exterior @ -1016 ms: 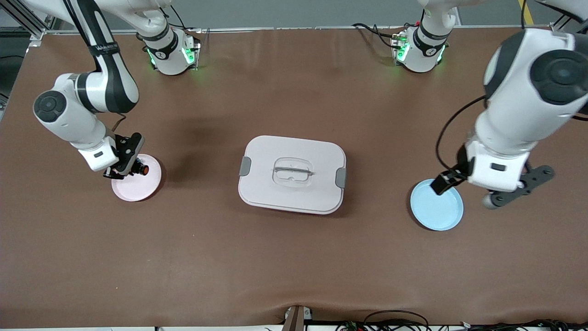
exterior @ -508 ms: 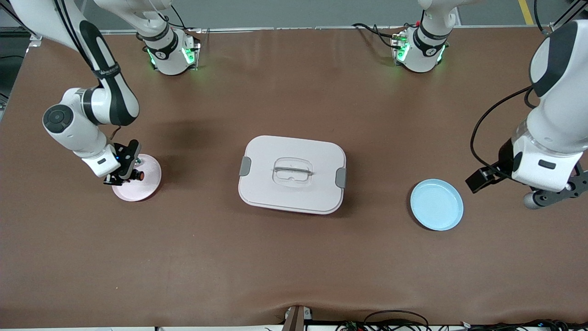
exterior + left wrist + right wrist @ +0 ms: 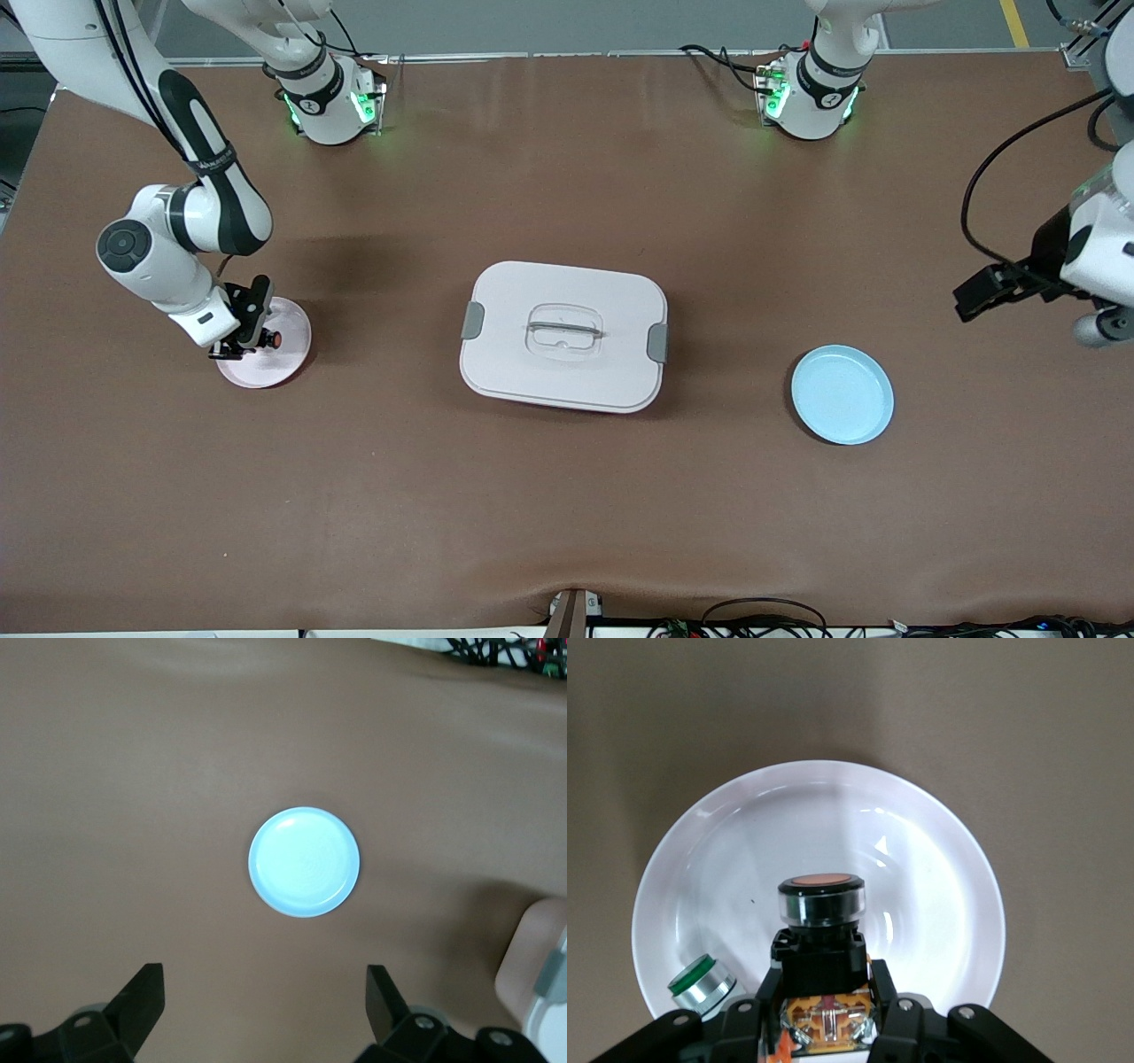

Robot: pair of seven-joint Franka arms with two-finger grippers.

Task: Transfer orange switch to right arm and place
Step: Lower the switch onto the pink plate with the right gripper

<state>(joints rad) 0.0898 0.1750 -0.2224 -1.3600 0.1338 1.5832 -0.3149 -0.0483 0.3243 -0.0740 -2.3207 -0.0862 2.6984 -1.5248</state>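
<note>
A: Where is the orange switch [image 3: 821, 939] being kept?

B: It is being clamped in the right gripper [image 3: 824, 1010], low over the pink plate [image 3: 288, 350], round end pointing away from the wrist. A green-capped part [image 3: 700, 985] is lying beside it.

A: And the left gripper [image 3: 266, 1010]?

B: It is being held wide open, empty, above the blue plate [image 3: 304, 861], well apart.

Robotics lab, brown-matted table [image 3: 567, 496], bolted arm bases [image 3: 332, 102]

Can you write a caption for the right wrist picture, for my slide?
Right claw shut on the orange switch, over the pale plate beside a green-topped silver bit.
</note>
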